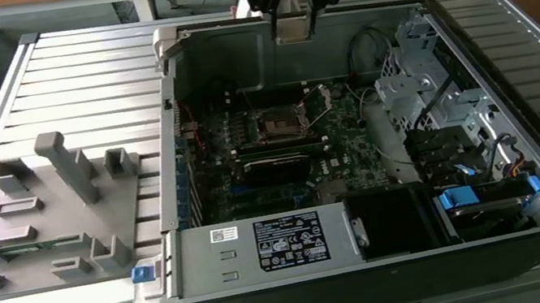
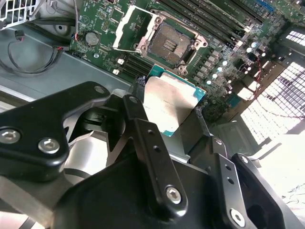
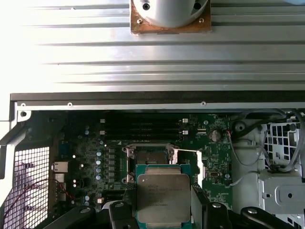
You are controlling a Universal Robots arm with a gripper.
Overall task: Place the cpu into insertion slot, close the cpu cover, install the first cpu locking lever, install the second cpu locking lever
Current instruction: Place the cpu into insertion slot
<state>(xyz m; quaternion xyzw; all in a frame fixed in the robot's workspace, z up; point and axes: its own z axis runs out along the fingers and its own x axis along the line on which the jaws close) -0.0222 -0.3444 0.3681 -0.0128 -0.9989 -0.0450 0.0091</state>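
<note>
Pinching the cpu by two opposite edges, the gripper hangs over the open computer case. In the first wrist view the chip covers the near part of the insertion slot. The cpu cover stands tilted open beside the bare socket; black finger links hide the chip's rear edge.

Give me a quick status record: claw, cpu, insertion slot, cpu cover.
claw: shut on the cpu, above the open computer case
cpu: gripped at opposite edges, metal top facing the wrist cameras, not in the slot
insertion slot: empty, dark centre exposed
cpu cover: swung open beside the slot
</note>
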